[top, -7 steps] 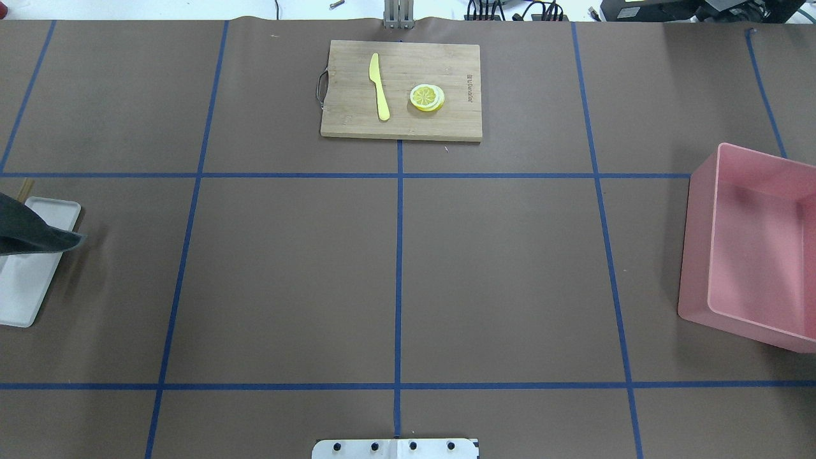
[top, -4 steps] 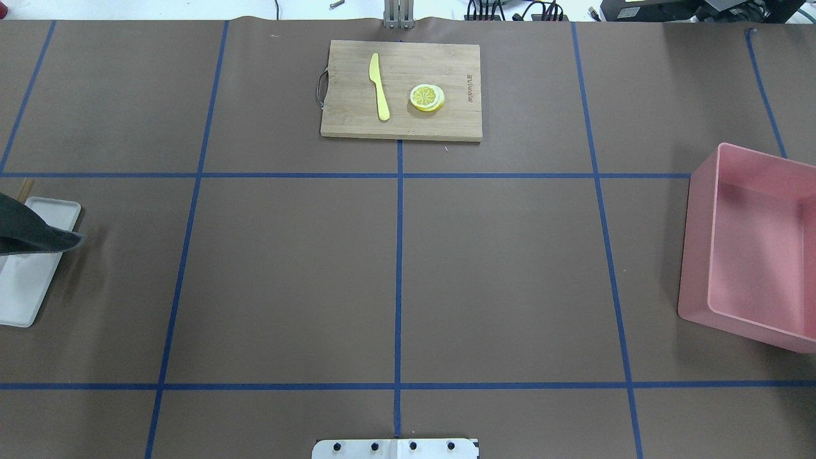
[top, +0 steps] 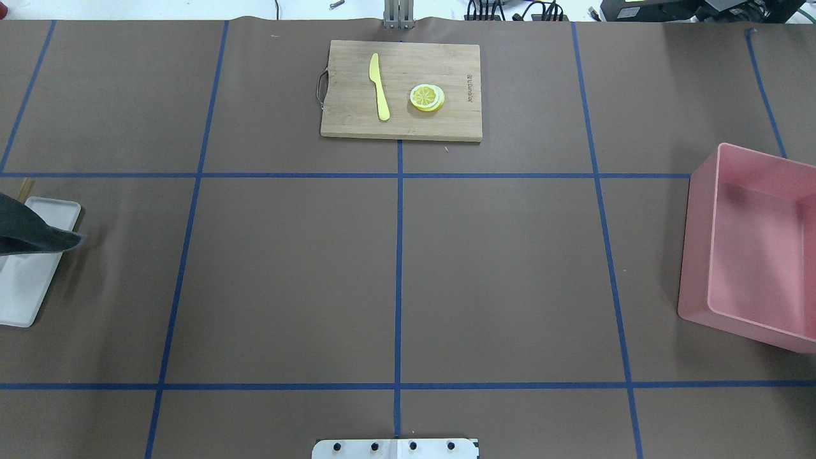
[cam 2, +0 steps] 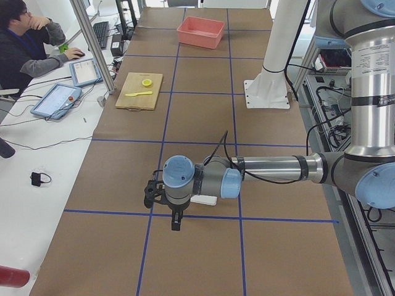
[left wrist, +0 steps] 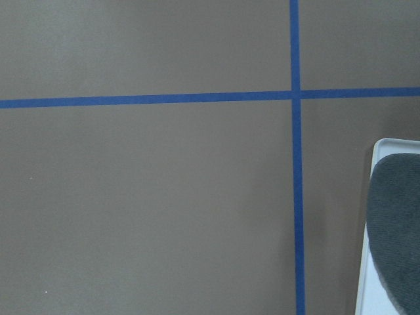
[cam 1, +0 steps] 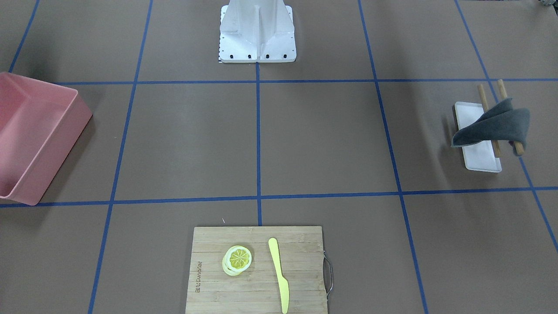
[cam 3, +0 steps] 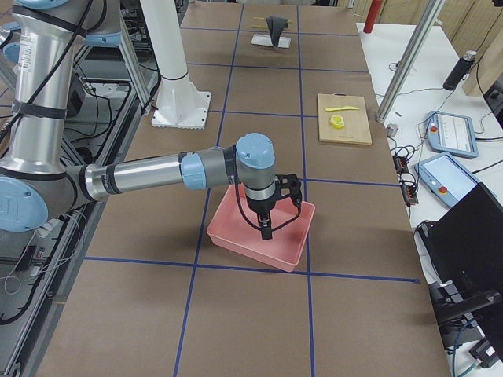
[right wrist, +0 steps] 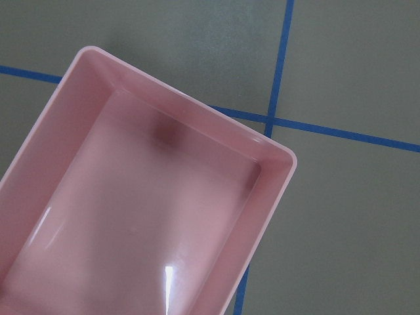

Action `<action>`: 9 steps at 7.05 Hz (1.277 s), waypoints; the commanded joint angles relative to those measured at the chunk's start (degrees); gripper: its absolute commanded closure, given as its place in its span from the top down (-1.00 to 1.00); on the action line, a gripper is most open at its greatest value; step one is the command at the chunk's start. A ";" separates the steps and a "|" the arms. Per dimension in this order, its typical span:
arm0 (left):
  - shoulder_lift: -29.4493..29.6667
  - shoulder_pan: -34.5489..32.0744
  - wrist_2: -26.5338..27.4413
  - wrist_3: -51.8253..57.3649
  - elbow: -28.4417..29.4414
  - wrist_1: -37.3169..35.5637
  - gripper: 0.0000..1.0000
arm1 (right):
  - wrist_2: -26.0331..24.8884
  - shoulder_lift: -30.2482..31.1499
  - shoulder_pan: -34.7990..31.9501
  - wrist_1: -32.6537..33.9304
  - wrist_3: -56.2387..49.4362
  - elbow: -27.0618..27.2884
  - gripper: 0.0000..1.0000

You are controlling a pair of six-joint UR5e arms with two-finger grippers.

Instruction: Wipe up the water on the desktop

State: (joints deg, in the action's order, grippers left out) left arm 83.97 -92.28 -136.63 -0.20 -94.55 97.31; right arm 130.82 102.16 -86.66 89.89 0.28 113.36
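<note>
The desktop (top: 287, 274) is matte brown with blue tape lines; it also shows in the front view (cam 1: 322, 139). No water patch is visible on it. A dark grey cloth (cam 1: 492, 126) hangs over two wooden rods above a white tray (cam 1: 477, 157), at the overhead view's left edge (top: 25, 231). My left gripper (cam 2: 174, 222) hovers beside that tray, seen only in the exterior left view. My right gripper (cam 3: 266, 230) hangs over the pink bin (cam 3: 259, 239), seen only in the exterior right view. I cannot tell whether either is open or shut.
A bamboo cutting board (top: 401, 89) at the far middle carries a yellow knife (top: 379, 86) and lemon slices (top: 427, 97). The pink bin (top: 752, 248) stands at the right edge. The robot's base plate (cam 1: 257, 32) is at the near middle. An operator (cam 2: 28, 37) sits beyond the table.
</note>
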 commanded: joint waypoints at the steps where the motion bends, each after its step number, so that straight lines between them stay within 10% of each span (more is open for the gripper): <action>1: 1.11 0.00 -5.63 0.02 -1.24 2.34 0.97 | -0.04 0.06 0.00 -0.07 -0.11 -0.34 1.00; 9: 4.81 11.84 -5.40 -15.32 1.03 14.13 0.97 | 0.75 -0.03 0.09 0.02 0.07 -0.42 1.00</action>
State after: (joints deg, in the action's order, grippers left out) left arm 89.31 -83.89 -142.14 -11.21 -93.82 110.68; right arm 131.54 102.10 -86.58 89.91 0.41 112.97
